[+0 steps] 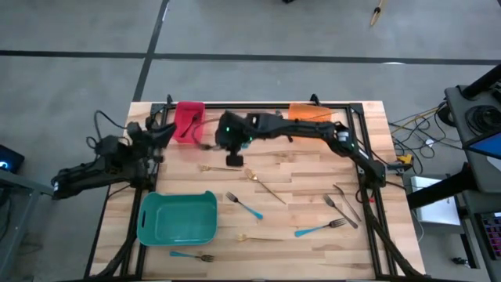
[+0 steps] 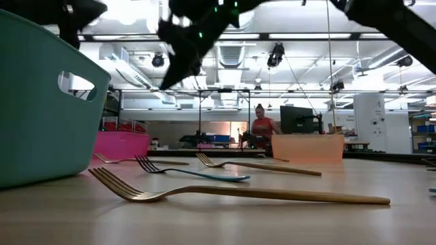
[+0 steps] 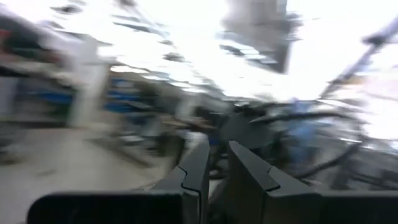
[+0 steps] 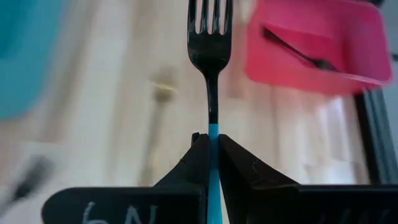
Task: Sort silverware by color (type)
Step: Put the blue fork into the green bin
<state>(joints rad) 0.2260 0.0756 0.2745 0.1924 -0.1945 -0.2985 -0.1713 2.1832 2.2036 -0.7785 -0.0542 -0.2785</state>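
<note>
My right gripper point(image 4: 212, 138) is shut on a fork with a bright blue handle and a dark head point(image 4: 210, 37). It hovers over the table near the red bin point(image 1: 188, 121), and also shows in the high view point(image 1: 233, 157). A dark fork point(image 4: 298, 53) lies inside that bin. Other forks lie flat on the wood: gold ones point(image 1: 262, 186) point(image 1: 207, 167) point(image 1: 258, 237), blue-handled ones point(image 1: 244, 205) point(image 1: 319, 228) point(image 1: 192, 255) and silver-grey ones point(image 1: 341, 205). My left gripper point(image 3: 217, 155) is moving at the table's left edge, shut, raised and facing the room. My right gripper pinches the fork's blue handle point(image 4: 213, 132) between its two fingers, close to where the blue meets the dark neck. The fork runs straight out ahead of the fingers, tines leading. It is lifted clear of the table.
The teal bin point(image 1: 176, 217) stands at the near left, the orange bin point(image 1: 309, 112) at the far edge right of centre. A black frame point(image 1: 360, 149) rims the table. Bare wood lies between the red bin and the scattered forks. A person stands far back in the room point(image 2: 261, 126).
</note>
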